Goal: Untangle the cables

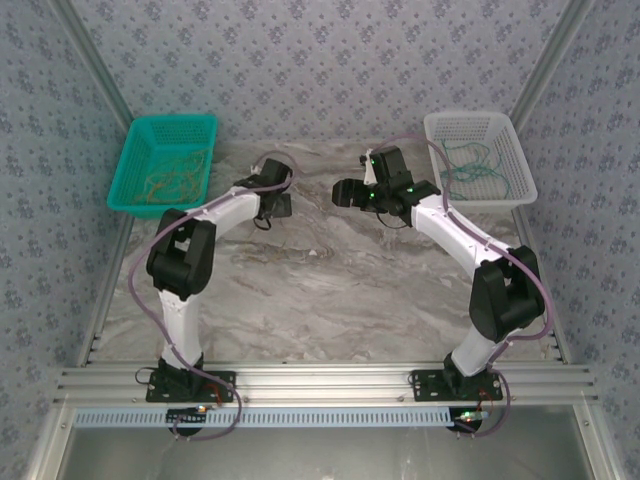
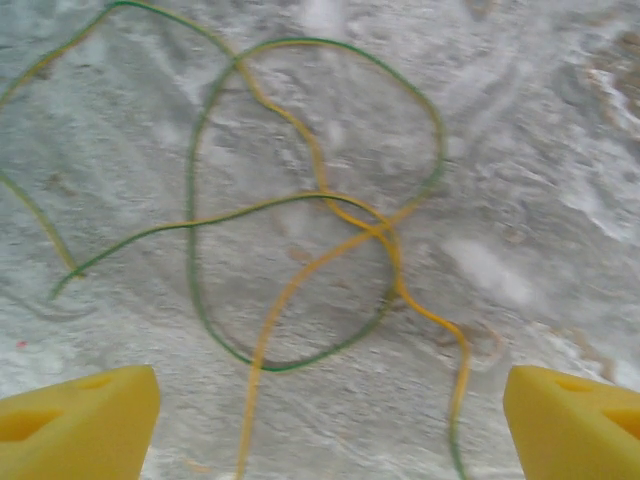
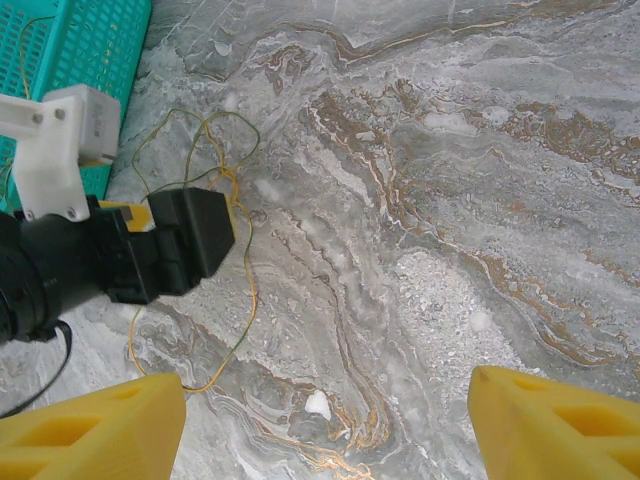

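A tangle of cables (image 2: 385, 232), green and yellow-orange strands looped across each other, lies flat on the marble table. My left gripper (image 2: 330, 385) hovers over it, open, its yellow fingers (image 2: 80, 420) wide apart with nothing held between them. From above, the left gripper (image 1: 283, 203) is at mid-table and faces my right gripper (image 1: 345, 192). In the right wrist view the same cables (image 3: 240, 250) run beside and under the left arm's black wrist (image 3: 150, 250). My right gripper (image 3: 325, 385) is open over bare marble, to the right of the tangle.
A teal basket (image 1: 130, 165) at the back left holds orange-tan strands (image 1: 172, 180). A white basket (image 1: 525, 175) at the back right holds green strands (image 1: 470, 165). The teal basket (image 3: 90, 40) stands to the left of the left wrist. Patterned walls enclose the table.
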